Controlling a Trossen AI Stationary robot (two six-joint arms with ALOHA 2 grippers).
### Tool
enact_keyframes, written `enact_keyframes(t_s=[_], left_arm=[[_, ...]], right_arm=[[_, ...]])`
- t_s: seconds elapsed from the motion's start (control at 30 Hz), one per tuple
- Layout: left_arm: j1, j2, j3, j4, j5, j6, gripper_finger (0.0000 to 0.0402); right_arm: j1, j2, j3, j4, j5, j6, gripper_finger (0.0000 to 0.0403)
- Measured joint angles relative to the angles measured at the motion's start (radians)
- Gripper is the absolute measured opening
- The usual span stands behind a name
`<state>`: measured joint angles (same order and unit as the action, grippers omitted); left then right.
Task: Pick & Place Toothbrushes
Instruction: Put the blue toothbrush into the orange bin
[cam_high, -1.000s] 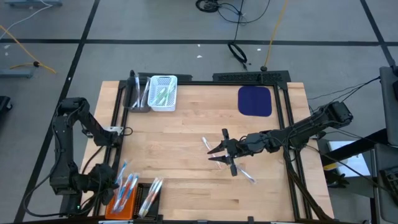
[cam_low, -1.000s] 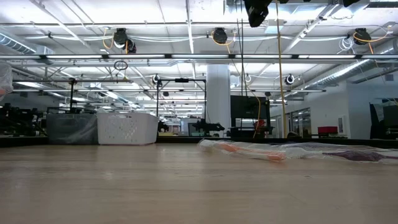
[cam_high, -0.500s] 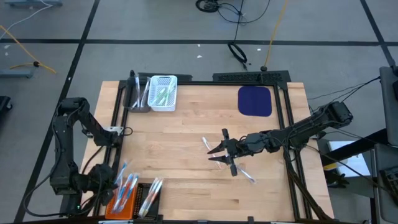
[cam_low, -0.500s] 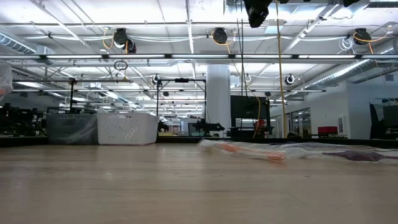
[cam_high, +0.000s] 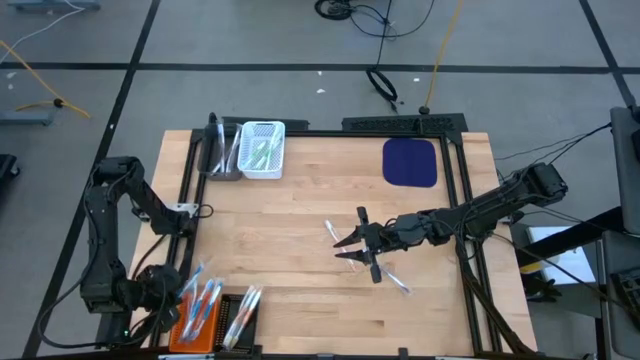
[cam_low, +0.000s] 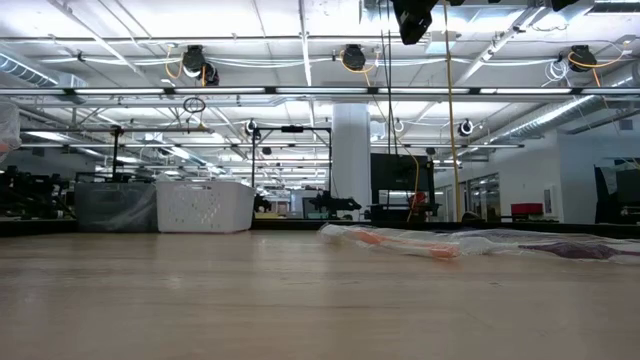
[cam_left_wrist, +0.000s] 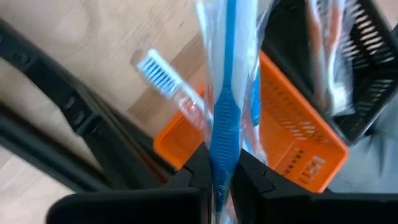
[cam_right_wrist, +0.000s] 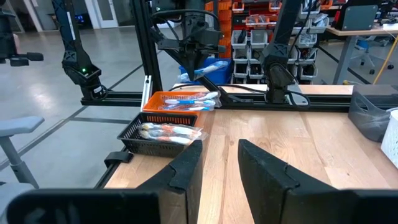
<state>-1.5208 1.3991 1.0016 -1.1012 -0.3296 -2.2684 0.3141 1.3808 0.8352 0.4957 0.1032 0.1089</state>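
The table (cam_high: 300, 250) spreads pale and wooden under me, a black frame (cam_high: 470, 270) running round it; a dark blue mat (cam_high: 410, 162) lies at its far right corner. A white basket (cam_high: 262, 150) and a grey basket (cam_high: 218, 158) stand side by side at the far left edge, the white one holding green-handled brushes; an orange basket (cam_high: 200, 332) and a black basket (cam_high: 237, 322) sit side by side at the near left corner, each with wrapped brushes in it.

My left arm is folded down by that near corner; my left gripper (cam_left_wrist: 222, 169) is just above the orange basket (cam_left_wrist: 292, 130), fingers pinched together on a blue toothbrush (cam_left_wrist: 225, 93) in clear wrap, whose handle runs straight out from between my fingertips over the basket's rim; a second wrapped brush (cam_left_wrist: 171, 87) with a white head leans just beside it.

My right arm reaches in over the table's middle; my right gripper (cam_high: 352, 247) hangs there with its fingers (cam_right_wrist: 267, 171) apart and nothing between them; one loose brush (cam_high: 335, 231) lies across under its fingertips, another (cam_high: 397, 282) near it on the near side.
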Motion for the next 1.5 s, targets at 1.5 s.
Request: enact_keyframes(t_s=[1.5], left_arm=[[0.025, -0.005, 0.000, 0.058, -0.223, 0.109, 0.0016]], right_arm=[[0.000, 0.000, 0.000, -0.029, 0.000, 0.003, 0.0093]])
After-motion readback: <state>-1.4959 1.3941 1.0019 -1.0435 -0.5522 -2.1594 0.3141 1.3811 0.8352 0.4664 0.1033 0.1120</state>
